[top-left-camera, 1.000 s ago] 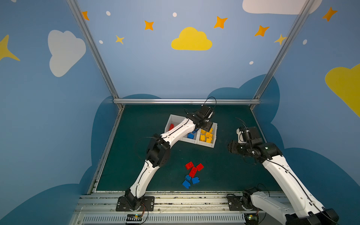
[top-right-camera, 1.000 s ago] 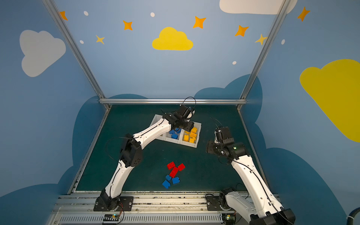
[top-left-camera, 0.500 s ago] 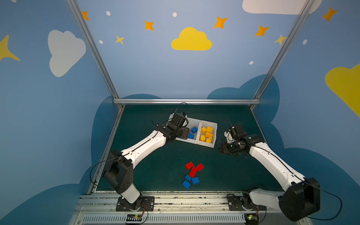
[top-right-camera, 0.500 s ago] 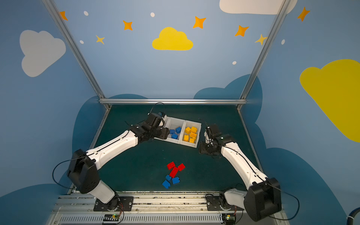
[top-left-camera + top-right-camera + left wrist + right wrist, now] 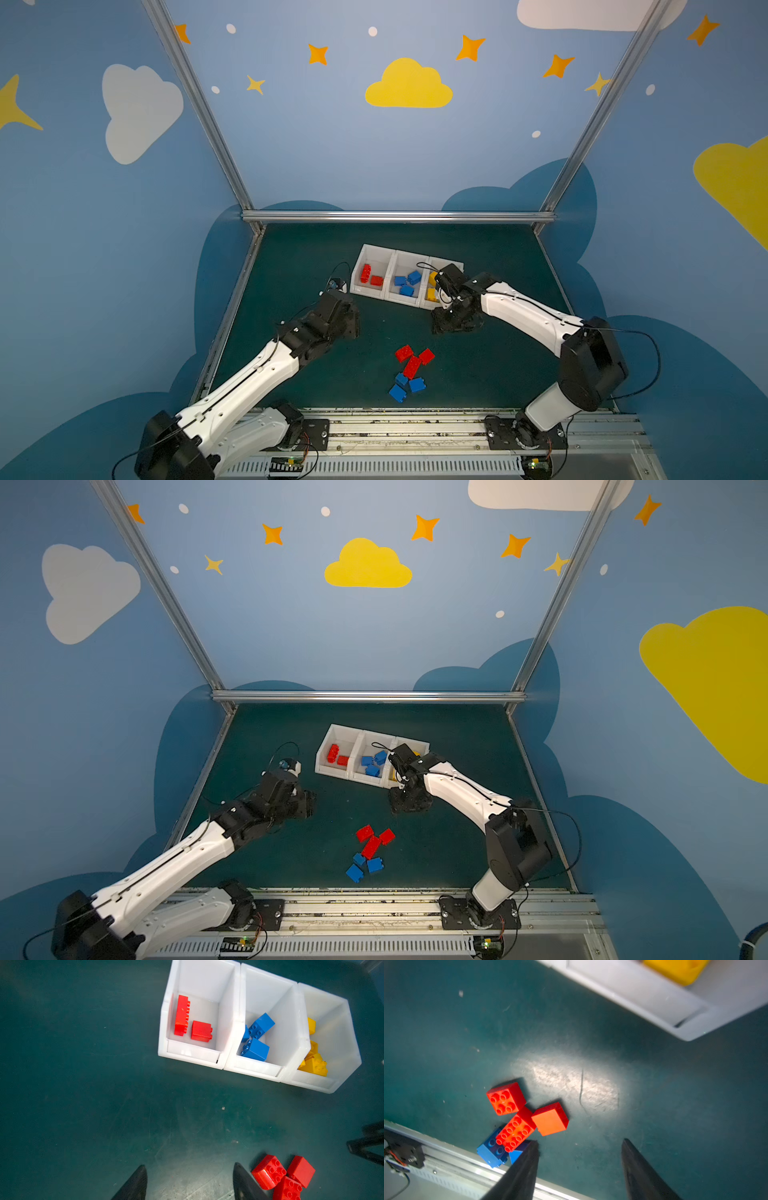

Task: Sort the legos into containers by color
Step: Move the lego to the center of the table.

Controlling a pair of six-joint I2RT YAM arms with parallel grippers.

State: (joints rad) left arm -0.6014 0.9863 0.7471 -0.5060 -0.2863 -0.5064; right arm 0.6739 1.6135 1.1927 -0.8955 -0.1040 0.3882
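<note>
Top views, table (image 5: pixel 316 257): green, seen whole in both. Both arms now lie over its near half, whereas a second ago one was stretched far across it. A drop-off is judged finished and a fresh pick due.
Left arm (image 5: pixel 257 374): drawn back from above the containers (image 5: pixel 376 254). The forearm is angled from the near-left base toward the table's middle, and the wrist is pitched down.
Right arm (image 5: pixel 523 316): brought inward from the right side. The elbow is raised and the wrist bent down just in front of the row's right end.
Containers: three white bins are set side by side, with two red, three blue and several yellow pieces inside.
Loose legos (image 5: pixel 411 365): three red and three blue are clustered, touching, near the front edge. All six are judged left to sort.
Left tool (image 5: pixel 189 1165): jaws spread with nothing between, near the red pieces.
Right tool (image 5: pixel 579 1140): jaws spread and empty, held near the pile.
</note>
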